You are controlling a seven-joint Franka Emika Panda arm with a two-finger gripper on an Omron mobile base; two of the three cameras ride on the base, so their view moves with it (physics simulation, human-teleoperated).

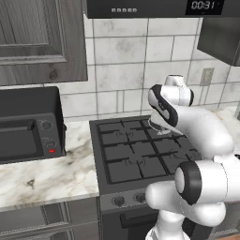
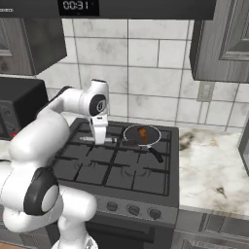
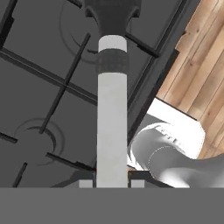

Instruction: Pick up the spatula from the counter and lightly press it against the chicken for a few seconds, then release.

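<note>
Flat, even rendered light, moderately bright. Soft sheen on the glossy white robot arm (image 1: 208, 133); the pale marble bench (image 2: 209, 165) reads brightest. Low resolution softens edges.

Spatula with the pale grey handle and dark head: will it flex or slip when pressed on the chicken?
Probably stiff: the pale grey spatula runs dead straight out of the gripper. It may twist under load, since the pinched handle looks smooth. The orange chicken piece may slide in the dark frying pan.
</note>
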